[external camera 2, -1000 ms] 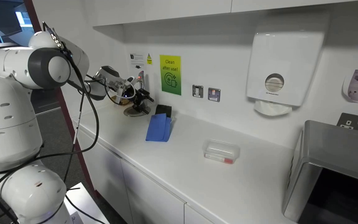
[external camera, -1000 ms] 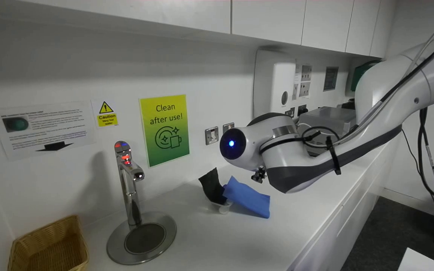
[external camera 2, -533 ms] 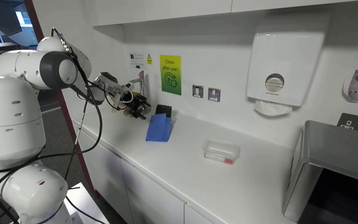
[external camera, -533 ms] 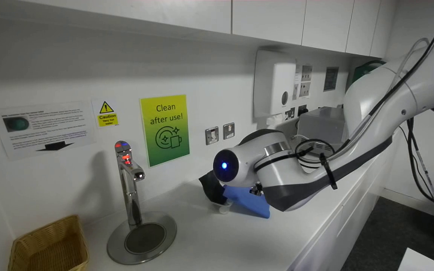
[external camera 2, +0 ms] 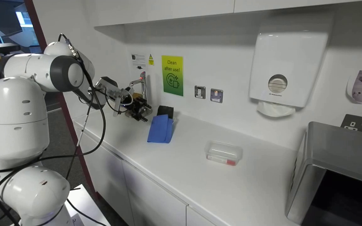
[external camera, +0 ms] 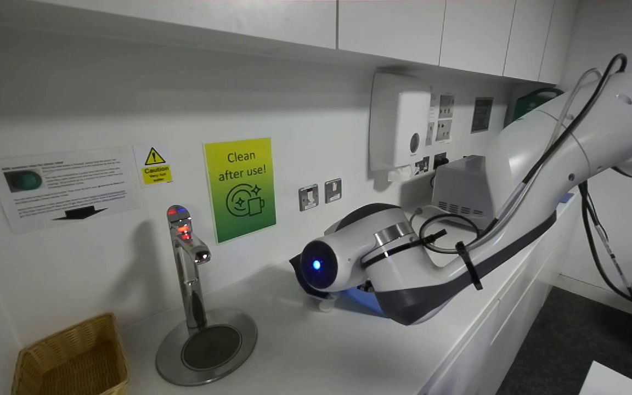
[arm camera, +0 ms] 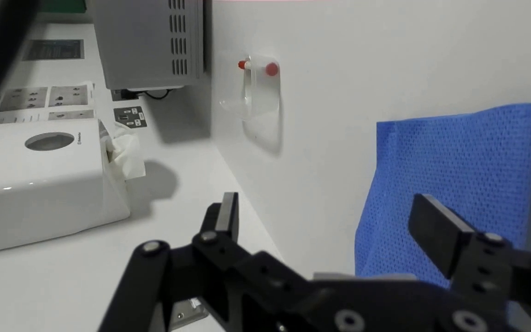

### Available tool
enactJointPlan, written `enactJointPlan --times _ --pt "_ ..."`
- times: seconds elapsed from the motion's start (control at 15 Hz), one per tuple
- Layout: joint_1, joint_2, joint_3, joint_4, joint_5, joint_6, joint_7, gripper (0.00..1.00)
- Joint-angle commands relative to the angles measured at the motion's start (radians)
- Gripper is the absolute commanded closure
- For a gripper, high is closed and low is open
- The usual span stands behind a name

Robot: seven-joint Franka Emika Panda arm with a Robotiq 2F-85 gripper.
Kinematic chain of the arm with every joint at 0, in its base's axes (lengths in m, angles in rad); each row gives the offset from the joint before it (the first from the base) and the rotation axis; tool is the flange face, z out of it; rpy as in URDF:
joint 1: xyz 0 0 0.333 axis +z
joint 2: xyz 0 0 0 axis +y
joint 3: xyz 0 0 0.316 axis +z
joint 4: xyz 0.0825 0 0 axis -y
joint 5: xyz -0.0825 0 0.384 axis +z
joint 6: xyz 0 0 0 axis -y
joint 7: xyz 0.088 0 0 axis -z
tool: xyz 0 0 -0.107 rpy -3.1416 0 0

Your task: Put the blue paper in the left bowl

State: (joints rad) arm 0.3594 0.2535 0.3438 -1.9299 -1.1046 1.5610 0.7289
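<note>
A black two-fingered gripper (arm camera: 332, 212) on a white-and-dark-grey robot arm (external camera: 431, 280) hangs above a smooth white counter (external camera 2: 184, 163), its fingers (arm camera: 431, 230) spread wide. The folded mid-blue paper (arm camera: 459, 157) lies slanted on that counter, near the gripper and at about four o'clock from it in an exterior view, where a pale strip shows between the two. In the wrist view one finger overlaps the paper; whether it touches cannot be told.

Just beside the paper, between twelve and one o'clock, a black cloth-like sheet (external camera 2: 165, 111) stands up over a small translucent container (external camera: 325, 305). Whether any of the paper sits inside that container cannot be told.

Well apart, at four o'clock from the paper, is a clear rectangular plastic tub (external camera 2: 226, 146) with a red patch (external camera 2: 231, 162) at its five o'clock corner. At three o'clock from the tub stands a grey metal box-shaped appliance (external camera 2: 341, 150). In an exterior view a chrome tap (external camera: 188, 280) rises at nine o'clock from the paper.
</note>
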Motion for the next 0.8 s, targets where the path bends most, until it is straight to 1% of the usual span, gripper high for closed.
enactJointPlan --times 0.0,0.33,0.53,0.73 --pt "0.036 0.075 -0.024 0.065 -0.091 -0.014 0.032 0.00" --pt "0.064 0.177 -0.025 0.128 -0.208 0.031 0.016 0.00" --pt "0.092 0.214 -0.021 0.152 -0.270 0.039 0.008 0.00" --pt "0.114 0.235 -0.017 0.166 -0.304 0.045 0.011 0.00"
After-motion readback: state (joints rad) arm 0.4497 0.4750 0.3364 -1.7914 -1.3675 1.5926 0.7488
